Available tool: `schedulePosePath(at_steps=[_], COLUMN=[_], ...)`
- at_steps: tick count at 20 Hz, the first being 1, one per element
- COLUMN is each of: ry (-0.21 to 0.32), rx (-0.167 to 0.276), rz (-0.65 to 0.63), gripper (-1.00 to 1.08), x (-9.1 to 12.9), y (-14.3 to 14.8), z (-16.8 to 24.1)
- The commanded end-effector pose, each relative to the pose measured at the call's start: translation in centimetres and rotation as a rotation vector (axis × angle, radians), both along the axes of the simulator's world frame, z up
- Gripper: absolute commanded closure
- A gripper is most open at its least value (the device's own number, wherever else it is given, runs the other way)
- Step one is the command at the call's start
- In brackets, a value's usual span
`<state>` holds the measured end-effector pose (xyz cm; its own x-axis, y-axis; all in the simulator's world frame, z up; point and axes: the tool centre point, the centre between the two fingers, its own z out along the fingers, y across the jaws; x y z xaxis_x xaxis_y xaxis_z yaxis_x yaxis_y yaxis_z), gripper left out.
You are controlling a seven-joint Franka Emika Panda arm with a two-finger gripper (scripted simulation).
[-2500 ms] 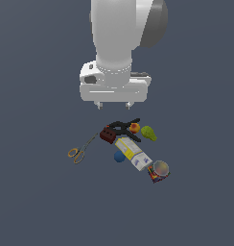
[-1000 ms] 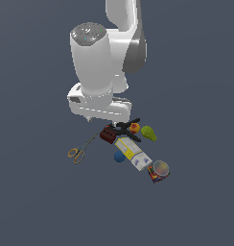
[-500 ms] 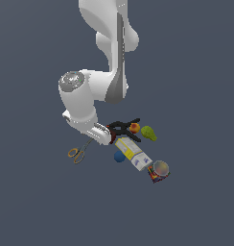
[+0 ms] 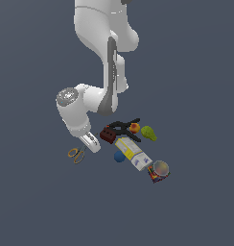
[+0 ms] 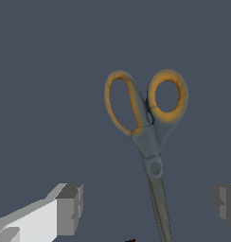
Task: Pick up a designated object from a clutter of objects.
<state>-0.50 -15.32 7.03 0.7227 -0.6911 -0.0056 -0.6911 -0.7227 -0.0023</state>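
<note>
The designated object, a small pair of scissors [image 4: 76, 154] with orange-yellow loop handles and grey blades, lies flat on the floor at the exterior view's left of the clutter of objects [image 4: 133, 144]. My gripper [image 4: 89, 143] is low over the blade end. In the wrist view the scissors [image 5: 146, 118] lie lengthwise, and my gripper [image 5: 148, 205] is open. One of its fingers [image 5: 70, 208] stands on each side of the blades without touching them.
The clutter holds a black clamp [image 4: 123, 127], a dark red block [image 4: 107, 135], an orange fruit [image 4: 134, 128], a green pear [image 4: 148, 133], a blue ball [image 4: 119, 156], a white-yellow box [image 4: 133, 153] and a clear cup [image 4: 160, 169]. The red block is closest to my gripper.
The arm has swung down and to the exterior view's left, from high above the clutter to low over the scissors. The objects have not moved.
</note>
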Motion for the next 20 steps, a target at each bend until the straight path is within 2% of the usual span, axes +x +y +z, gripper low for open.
schedulePosePath(at_steps=[1,10,20], ry=[-0.002,-0.001,-0.002], rx=[-0.004,-0.005,-0.005], rz=[-0.028,-0.039,-0.043], gripper=[-0.92,-0.92,-0.92], x=[-0.2,-0.4,-0.5], y=[-0.5,-0.7,-0.8], z=[-0.8,-1.6,-5.6])
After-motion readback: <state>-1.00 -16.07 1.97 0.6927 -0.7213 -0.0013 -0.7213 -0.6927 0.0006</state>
